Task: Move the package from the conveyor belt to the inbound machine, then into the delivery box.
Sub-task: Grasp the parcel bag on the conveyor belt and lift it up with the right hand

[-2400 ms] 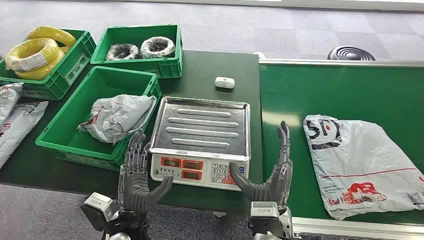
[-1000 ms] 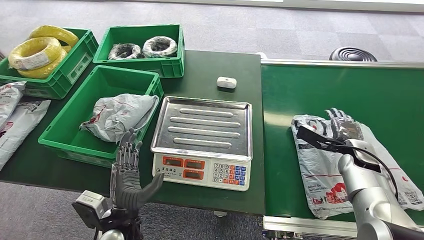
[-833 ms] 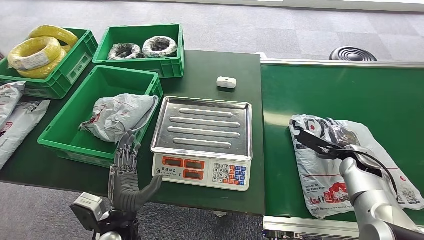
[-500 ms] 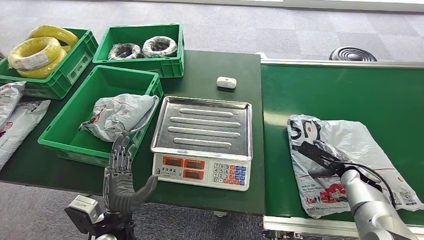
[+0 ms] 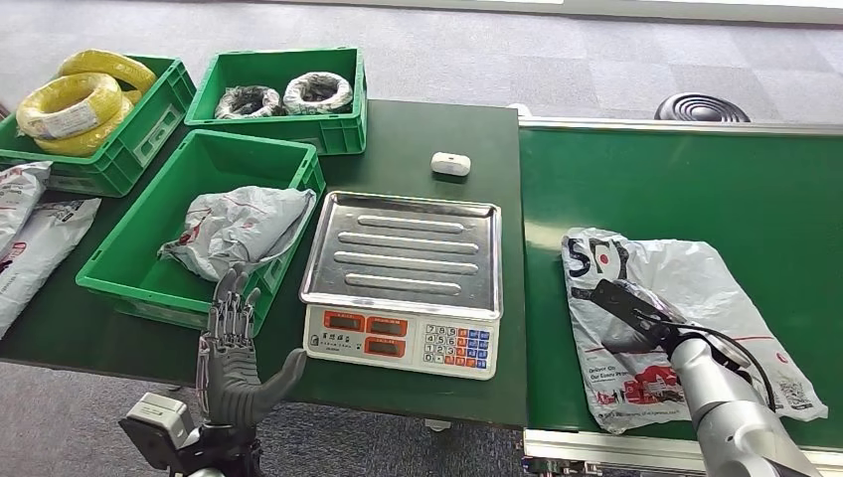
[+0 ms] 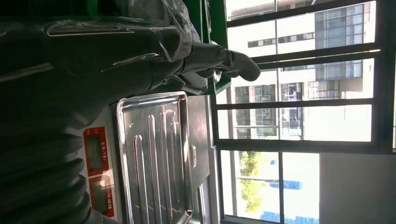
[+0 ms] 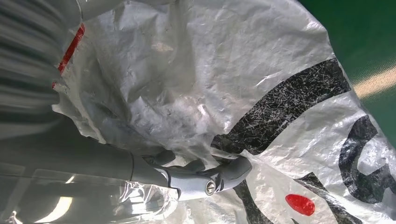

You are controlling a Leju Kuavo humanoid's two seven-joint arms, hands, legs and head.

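On the conveyor belt [image 5: 686,189] — right hand [image 5: 636,316] palm-down, starting to close on the package [image 5: 696,288].

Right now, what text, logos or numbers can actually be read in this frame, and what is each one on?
"SF": large black letters on the grey package on the conveyor belt, under the right hand.
Small red and black print on that package: partly readable, "Deliver On Our Every".
Scale displays: no readable numbers; keypad: digits 0-9.
Bagged package in the green crate: red marking, illegible.

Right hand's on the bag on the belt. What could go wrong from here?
1. The right hand may pinch only a wrinkled fold of the grey plastic mailer bag; thin film may slip out on lifting.
2. The limp bag could drag across the green conveyor belt and catch the steel scale tray edge.
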